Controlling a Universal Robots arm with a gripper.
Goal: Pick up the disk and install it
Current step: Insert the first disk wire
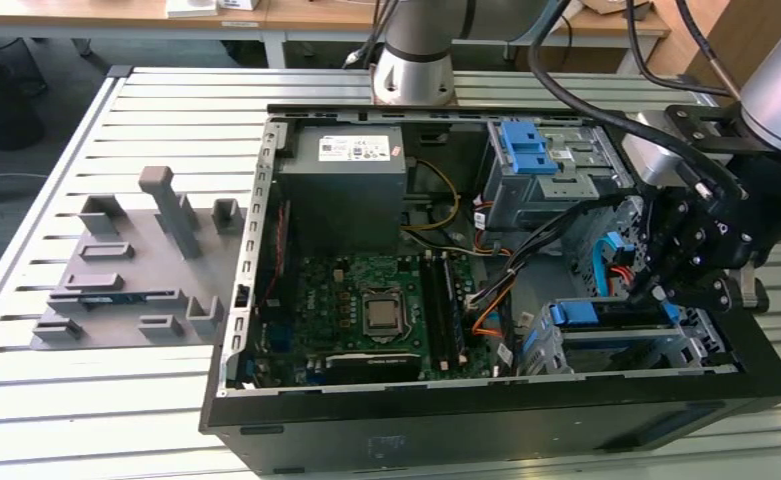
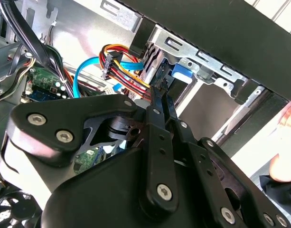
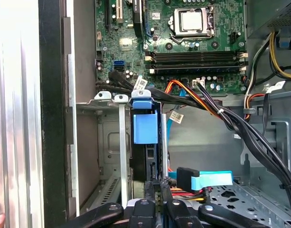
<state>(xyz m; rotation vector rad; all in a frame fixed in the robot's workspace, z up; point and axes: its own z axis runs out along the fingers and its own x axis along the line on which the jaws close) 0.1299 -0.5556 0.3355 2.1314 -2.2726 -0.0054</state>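
Observation:
The disk stands on edge in the metal drive cage at the case's front corner, with its blue carrier tab facing the motherboard. In the exterior view the disk shows as a blue-railed block in the cage on the exterior view's right. My gripper hangs just above that cage. In both wrist views its fingers lie pressed together, with nothing visible between them. The gripper sits at the disk's rear end, beside the blue data connector.
Black, orange and red cable bundles cross just past the cage. A blue latch piece tops the upper bay, and a grey power supply fills the back. A grey fixture lies outside the case. A person's hand shows beyond the case wall.

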